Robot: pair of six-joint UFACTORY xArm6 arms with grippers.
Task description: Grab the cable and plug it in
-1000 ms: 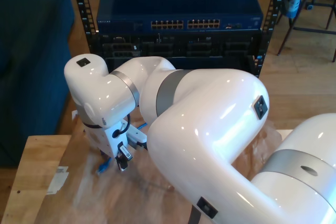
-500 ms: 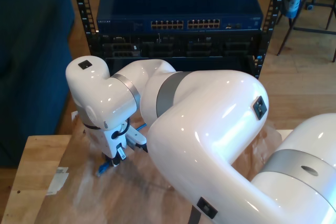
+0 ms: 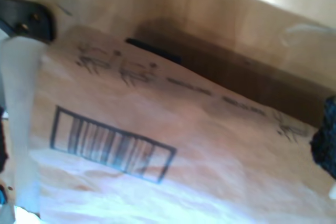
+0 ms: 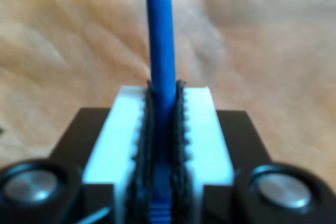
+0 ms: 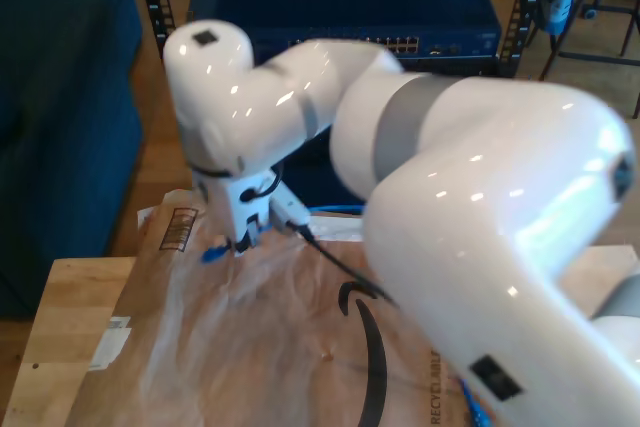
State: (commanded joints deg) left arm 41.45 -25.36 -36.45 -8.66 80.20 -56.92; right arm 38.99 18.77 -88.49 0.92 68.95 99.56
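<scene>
now my second gripper [image 4: 164, 129], clamped on the cable [image 4: 160, 35], has lifted off the paper [image 5: 230, 347]; transport toward the switch [image 5: 340, 7] comes next. first gripper's fingers: cannot tell.

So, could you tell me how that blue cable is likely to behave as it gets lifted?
Probably floppy: the cable is thin, and its plug end hangs beside my second gripper. Likely light for its length. It seems unlikely to slip, since the ribbed jaws are shut tightly on it.
</scene>
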